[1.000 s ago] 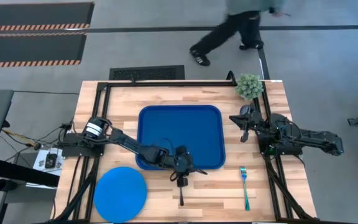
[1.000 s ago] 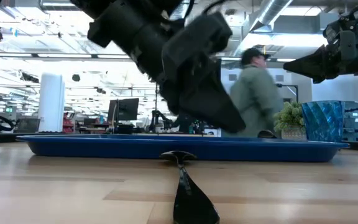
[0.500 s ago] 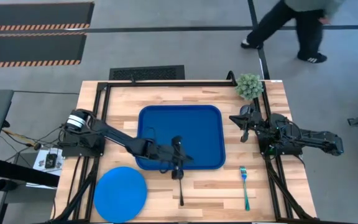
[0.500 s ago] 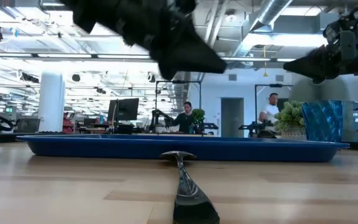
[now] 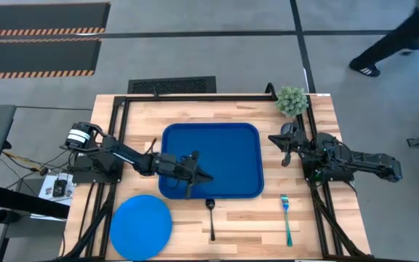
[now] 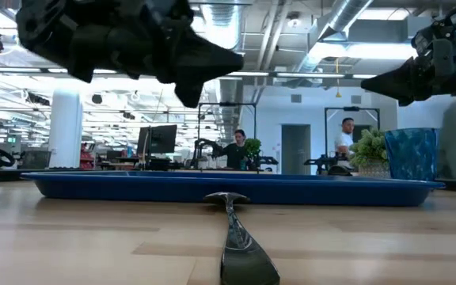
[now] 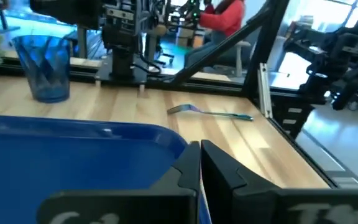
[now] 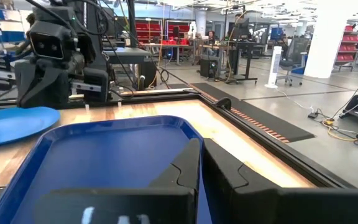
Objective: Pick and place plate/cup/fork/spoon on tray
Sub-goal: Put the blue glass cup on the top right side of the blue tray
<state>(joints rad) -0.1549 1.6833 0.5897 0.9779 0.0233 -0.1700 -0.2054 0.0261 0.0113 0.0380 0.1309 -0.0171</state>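
High view: your left gripper point(image 5: 198, 175) shut, empty, over tray point(image 5: 228, 145). Spoon point(image 5: 211, 218) thin, stiff, slippery; pinch mid-handle. Right gripper point(image 5: 285, 148) nearly closed, empty.

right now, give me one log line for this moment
left tool: shut, empty, over tray front edge | right tool: waiting right of tray | spoon, fork, plate: on table

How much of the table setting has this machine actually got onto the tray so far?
Nothing looks done: the tray holds none of the pieces. In hand: nothing. The left claw is shut and empty above the tray's near edge. The right claw holds nothing beside the cup. Left: the plate, spoon, fork and cup all sit on the table.
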